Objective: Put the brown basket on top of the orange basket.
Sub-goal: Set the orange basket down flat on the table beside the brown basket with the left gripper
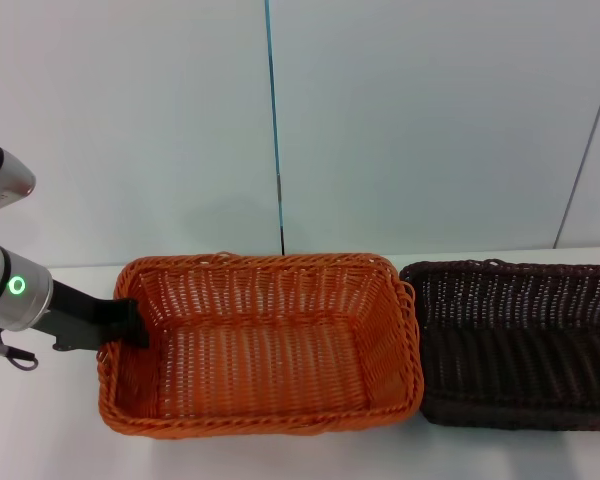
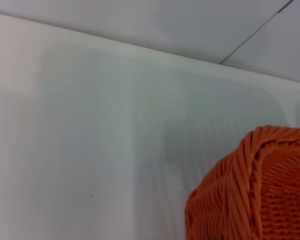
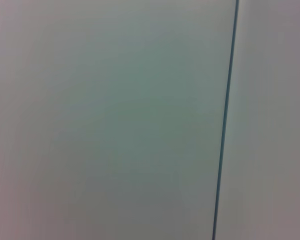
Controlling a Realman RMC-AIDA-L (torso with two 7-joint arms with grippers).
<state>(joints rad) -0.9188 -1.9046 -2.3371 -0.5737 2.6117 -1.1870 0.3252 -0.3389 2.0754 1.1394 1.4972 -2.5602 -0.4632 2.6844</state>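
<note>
I saw the left gripper at the orange basket left rim; finger opening indeterminate. The brown basket sat just beside it on the bench. Right gripper unseen.

Surface: a white table set against a pale wall.
On the left: the orange basket sits flat on it, open side up.
On the right: the brown basket sits flat too, just beside the orange one, short ends close together.
</note>
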